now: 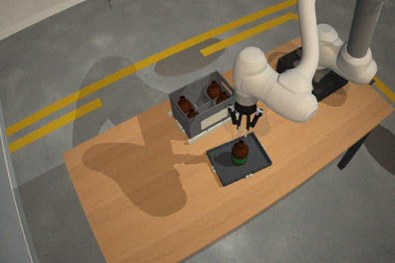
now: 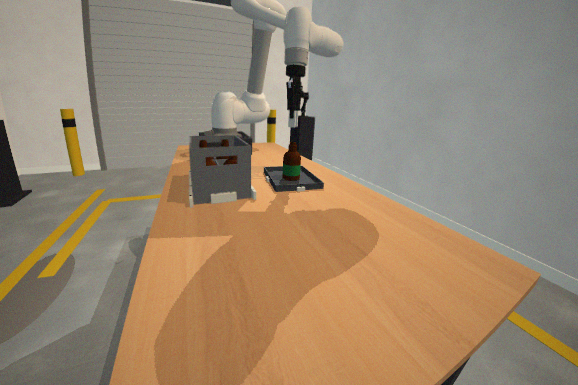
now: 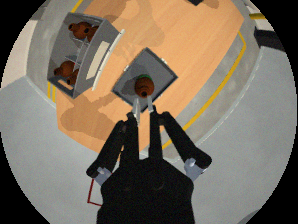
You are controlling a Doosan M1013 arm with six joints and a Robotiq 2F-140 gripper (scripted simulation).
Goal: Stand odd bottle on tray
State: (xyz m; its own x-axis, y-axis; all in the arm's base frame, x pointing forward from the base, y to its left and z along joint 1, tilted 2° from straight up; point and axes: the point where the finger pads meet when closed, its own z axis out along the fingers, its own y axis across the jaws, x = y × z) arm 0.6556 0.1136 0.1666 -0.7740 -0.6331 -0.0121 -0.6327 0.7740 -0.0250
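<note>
A brown bottle with a green band [image 1: 240, 152] [image 2: 292, 161] [image 3: 144, 86] stands upright on the dark tray [image 1: 223, 171] [image 3: 162, 76]. The grey crate [image 1: 196, 128] [image 2: 220, 182] beside the tray holds other brown bottles, one here [image 1: 184, 104], one here [image 1: 214, 90], and two partly hidden by its walls. Their necks are too small to compare. My gripper [image 1: 242, 134] [image 2: 293, 125] [image 3: 143, 102] points down above the tray bottle, with its fingertips nearly together and nothing between them. A gap shows between the fingertips and the bottle's mouth in the exterior view.
The wooden table [image 1: 126, 240] [image 2: 425, 271] carries the crate and the tray. Pale brackets edge both. A black bin [image 1: 328, 86] stands near the arm's base. The crate's high walls are next to the gripper's side of the tray.
</note>
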